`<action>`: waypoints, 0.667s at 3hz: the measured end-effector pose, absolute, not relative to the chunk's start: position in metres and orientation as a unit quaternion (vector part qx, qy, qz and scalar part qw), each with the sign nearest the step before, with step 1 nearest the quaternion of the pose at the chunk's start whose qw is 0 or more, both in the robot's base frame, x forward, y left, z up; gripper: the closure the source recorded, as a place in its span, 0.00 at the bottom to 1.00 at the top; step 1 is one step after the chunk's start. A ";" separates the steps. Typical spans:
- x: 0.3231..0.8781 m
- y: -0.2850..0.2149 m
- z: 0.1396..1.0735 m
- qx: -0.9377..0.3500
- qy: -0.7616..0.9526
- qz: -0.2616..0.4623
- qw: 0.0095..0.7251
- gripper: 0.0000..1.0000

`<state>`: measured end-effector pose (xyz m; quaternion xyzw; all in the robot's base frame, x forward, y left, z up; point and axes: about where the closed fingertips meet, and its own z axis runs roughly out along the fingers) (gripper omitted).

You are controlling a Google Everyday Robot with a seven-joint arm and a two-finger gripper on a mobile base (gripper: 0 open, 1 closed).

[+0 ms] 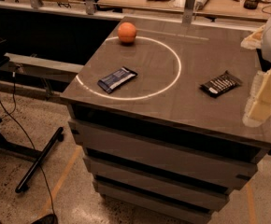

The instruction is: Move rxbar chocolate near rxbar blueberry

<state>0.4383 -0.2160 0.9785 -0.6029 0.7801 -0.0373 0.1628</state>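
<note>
Tool [262,99] sits at the far right of the view, by the bench's [173,107] right side. It is pale and partly cut off by the frame. Open or closed: open. It holds nothing that I can see and touches neither bar.

Black bar [220,84] lies flat on the bench top, near the tool and to its left, toward the right edge. It is angled and sits outside the white ring [178,64] marked on the top.

Blue bar [117,79] lies flat inside the ring, close to its near-left arc and also angled. The two bars are well apart, with bare bench top and the ring's right arc between them.

Orange ball [127,32] sits on the ring's far arc, behind the blue bar.

The bench front shows stacked drawer-like tiers. On the floor to the left are a black stand leg [39,158] and a loose cable [14,120].
</note>
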 end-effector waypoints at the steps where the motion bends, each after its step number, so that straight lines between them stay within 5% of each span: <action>1: 0.438 -0.216 0.979 -0.603 0.780 -0.037 0.163 0.00; 2: 0.463 -0.228 0.979 -0.581 0.791 -0.041 0.190 0.00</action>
